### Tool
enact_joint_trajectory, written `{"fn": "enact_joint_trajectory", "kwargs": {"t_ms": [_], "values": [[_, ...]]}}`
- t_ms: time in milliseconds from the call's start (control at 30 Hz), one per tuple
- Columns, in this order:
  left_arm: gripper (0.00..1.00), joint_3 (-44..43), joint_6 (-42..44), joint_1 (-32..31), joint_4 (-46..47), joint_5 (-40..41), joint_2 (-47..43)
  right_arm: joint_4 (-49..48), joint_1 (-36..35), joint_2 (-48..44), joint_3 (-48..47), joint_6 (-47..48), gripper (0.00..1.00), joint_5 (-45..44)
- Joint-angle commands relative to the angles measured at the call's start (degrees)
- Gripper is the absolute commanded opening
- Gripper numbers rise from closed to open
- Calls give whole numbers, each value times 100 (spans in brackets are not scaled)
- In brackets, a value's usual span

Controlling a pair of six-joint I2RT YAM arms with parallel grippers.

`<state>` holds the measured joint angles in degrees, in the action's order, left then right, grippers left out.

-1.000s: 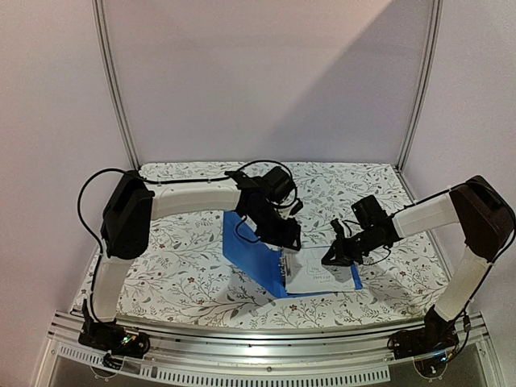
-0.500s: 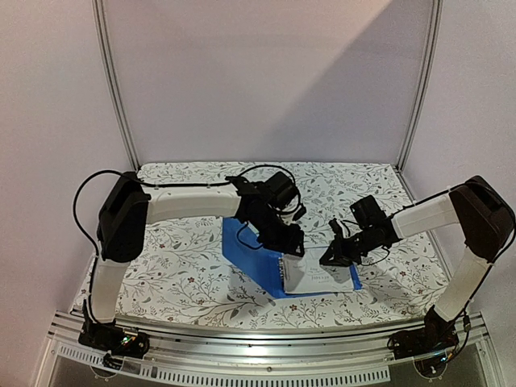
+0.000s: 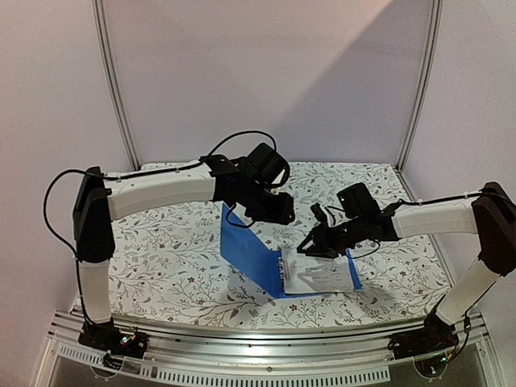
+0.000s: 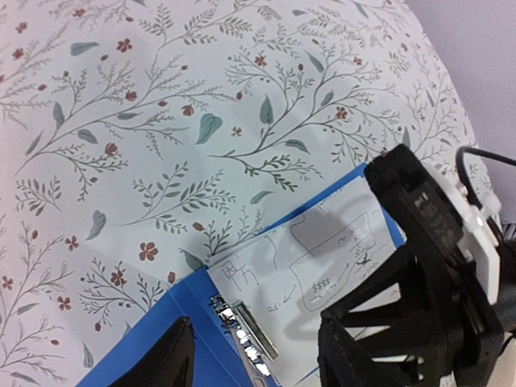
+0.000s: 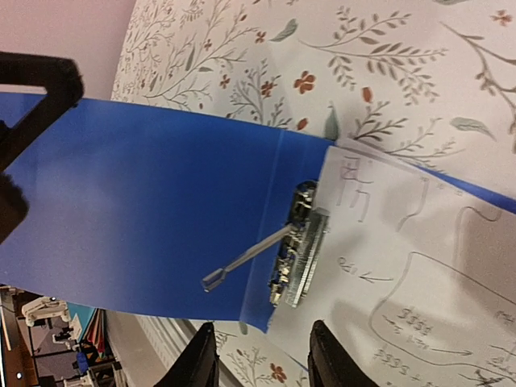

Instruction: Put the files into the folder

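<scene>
The blue folder (image 3: 242, 242) lies open, its left cover (image 5: 145, 201) tilted up. A white file (image 3: 320, 274) with black handwriting rests on the right cover, beside the metal clip (image 5: 302, 242), whose lever is raised. My left gripper (image 3: 278, 214) hovers over the raised cover's top edge, open, with nothing between its fingers (image 4: 157, 359). From there I look down on the file (image 4: 322, 250) and the clip (image 4: 242, 334). My right gripper (image 3: 310, 246) hangs just over the spine. In its wrist view the right gripper (image 5: 262, 363) is open and empty.
The table (image 3: 177, 250) has a floral cloth. White walls and metal posts (image 3: 121, 105) enclose the back and sides. A metal rail (image 3: 258, 355) runs along the near edge. The right arm's wrist (image 4: 435, 218) is close to my left gripper.
The left arm has lifted and drawn back towards the far left. The right gripper has moved left from the file's edge to the spine, and its jaws have parted.
</scene>
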<state>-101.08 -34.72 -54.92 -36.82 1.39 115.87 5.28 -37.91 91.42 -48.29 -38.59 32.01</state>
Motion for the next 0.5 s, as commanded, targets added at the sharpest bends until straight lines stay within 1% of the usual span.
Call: {"fn": "enact_joint_trajectory", "kwargs": {"t_ms": [0,200,300,467], "values": [[51,375,-469,51,7,491,-10,-458,-337,482,-215,-862,37,339],[47,847,-731,7,355,309,-188,-1145,-423,1058,-342,-1598,30,755],[43,996,-750,7,408,328,-260,-1271,-415,1155,-371,-1732,28,808],[42,1064,-734,11,477,288,-268,-1590,-433,1259,-306,-1965,26,984]]}}
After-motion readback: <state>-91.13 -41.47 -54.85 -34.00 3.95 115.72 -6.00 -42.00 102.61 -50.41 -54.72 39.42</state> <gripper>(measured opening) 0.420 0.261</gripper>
